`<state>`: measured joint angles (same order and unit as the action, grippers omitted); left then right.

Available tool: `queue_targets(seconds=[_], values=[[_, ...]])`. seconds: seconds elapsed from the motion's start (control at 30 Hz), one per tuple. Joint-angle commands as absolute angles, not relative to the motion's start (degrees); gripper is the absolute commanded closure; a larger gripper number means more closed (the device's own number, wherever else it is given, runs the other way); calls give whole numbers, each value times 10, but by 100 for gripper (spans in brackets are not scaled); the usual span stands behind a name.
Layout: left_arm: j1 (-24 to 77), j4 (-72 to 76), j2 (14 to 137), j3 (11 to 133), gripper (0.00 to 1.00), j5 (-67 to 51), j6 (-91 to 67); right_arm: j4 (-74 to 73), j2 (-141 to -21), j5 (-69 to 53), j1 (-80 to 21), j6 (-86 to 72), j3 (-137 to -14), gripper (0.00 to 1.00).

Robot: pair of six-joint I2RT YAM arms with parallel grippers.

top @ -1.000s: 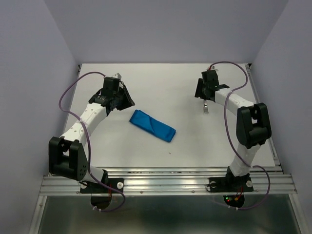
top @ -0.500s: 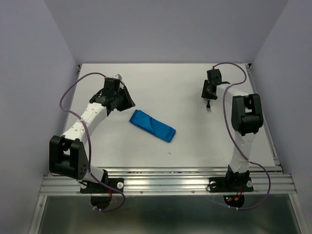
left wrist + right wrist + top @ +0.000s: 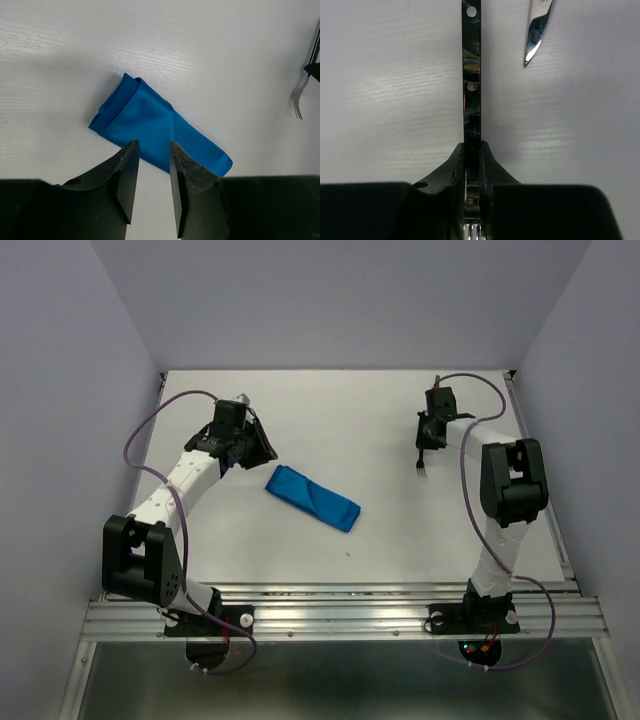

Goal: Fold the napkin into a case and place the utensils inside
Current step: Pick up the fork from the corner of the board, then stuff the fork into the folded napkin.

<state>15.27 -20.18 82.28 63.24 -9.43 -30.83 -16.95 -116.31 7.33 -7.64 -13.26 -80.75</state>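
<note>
Left gripper (image 3: 243,443) sits at the far left of the table (image 3: 340,410), tilted toward the middle. Its jaws are apart with a narrow gap and nothing is between them; in the left wrist view (image 3: 151,182) the cloth shows through the gap, beyond the tips and not touched.

Napkin (image 3: 313,497) lies flat near table centre, folded into a narrow strip. It runs diagonally from far-left to near-right, just beside the left gripper. The left wrist view (image 3: 157,127) shows the layered fold at one end (edges look doubled over) and a crease across the middle. No utensils are on it or in it.

Right gripper (image 3: 428,433) is at the far right, well apart from the napkin. It is clamped on the fork (image 3: 424,464): in the right wrist view the two fingers (image 3: 471,150) pinch the dark, riveted handle (image 3: 471,75), with the tines showing just behind the tips. Can't tell whether the fork is touching the table or lifted.

Knife (image 3: 537,27): only the shiny blade tip is in view, on the table beside the fork handle, not touching it.
</note>
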Motion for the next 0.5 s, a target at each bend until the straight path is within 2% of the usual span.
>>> queue_targets(seconds=[0.0,0.23,0.47], values=[[144,-174,843,628,58,-106,-309,-153,-1066,46,-116,-113,-781,99],[132,-127,903,598,59,-161,-326,-172,-990,67,-228,-32,-721,99],[120,-129,927,601,59,-149,-324,-197,-949,6,-319,48,-651,99]])
